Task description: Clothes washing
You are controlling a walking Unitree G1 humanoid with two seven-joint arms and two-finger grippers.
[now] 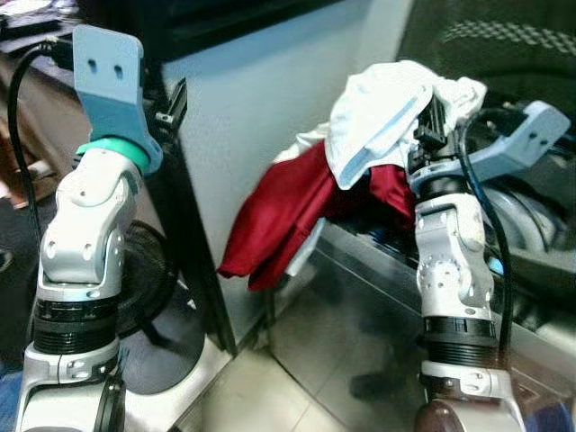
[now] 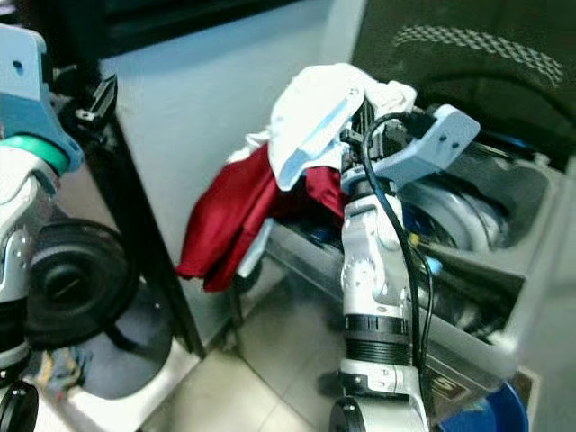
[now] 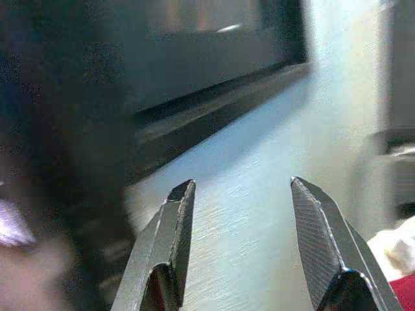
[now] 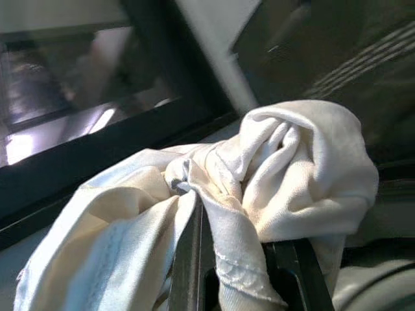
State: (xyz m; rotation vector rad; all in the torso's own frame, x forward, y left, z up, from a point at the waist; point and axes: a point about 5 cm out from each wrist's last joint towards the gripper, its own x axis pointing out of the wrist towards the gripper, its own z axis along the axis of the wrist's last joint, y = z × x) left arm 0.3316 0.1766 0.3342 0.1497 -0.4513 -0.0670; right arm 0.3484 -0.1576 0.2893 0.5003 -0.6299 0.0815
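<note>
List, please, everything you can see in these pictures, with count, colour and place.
white garment: one, white with pale blue trim, bunched over the right claw.
red garment: one, dark red, hanging below the white one over the washer's edge.
washing machine: one, grey, open at the right.
wall: one, pale, behind the clothes.
round black object: one, low on the left.
left claw: raised on the left, open, holding nothing.
right claw: shut on the white garment.
</note>
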